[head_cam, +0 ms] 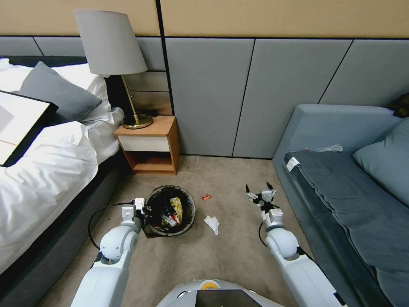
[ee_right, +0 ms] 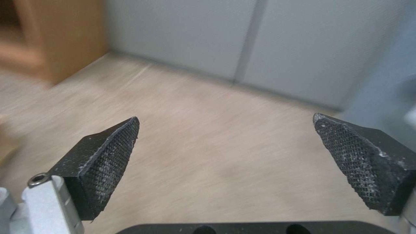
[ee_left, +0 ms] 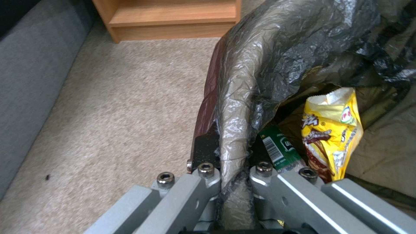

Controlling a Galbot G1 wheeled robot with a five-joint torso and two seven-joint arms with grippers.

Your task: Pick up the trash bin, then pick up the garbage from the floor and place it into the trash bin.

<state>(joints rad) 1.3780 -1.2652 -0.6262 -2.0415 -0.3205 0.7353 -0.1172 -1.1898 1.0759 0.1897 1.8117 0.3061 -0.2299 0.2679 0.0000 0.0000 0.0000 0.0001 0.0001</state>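
The trash bin (head_cam: 191, 214), round with a black liner over its rim, is in front of my left arm above the beige carpet. My left gripper (head_cam: 142, 209) is shut on its rim (ee_left: 236, 107); in the left wrist view the fingers (ee_left: 202, 148) pinch the liner-covered edge. Inside lie a yellow snack wrapper (head_cam: 176, 208) (ee_left: 331, 136), a green-labelled bottle (ee_left: 279, 148) and a red-and-white carton (head_cam: 168, 220). Garbage on the floor: a white tissue (head_cam: 212, 224) just right of the bin, and a tiny red wrapper (head_cam: 206, 197) farther back. My right gripper (head_cam: 260, 192) (ee_right: 225, 136) is open over bare carpet, right of both.
A wooden nightstand (head_cam: 149, 147) with a lamp (head_cam: 111, 42) stands behind the bin against the grey panelled wall. The bed (head_cam: 47, 170) borders the left side and a grey sofa (head_cam: 341, 192) the right, leaving a carpet strip between them.
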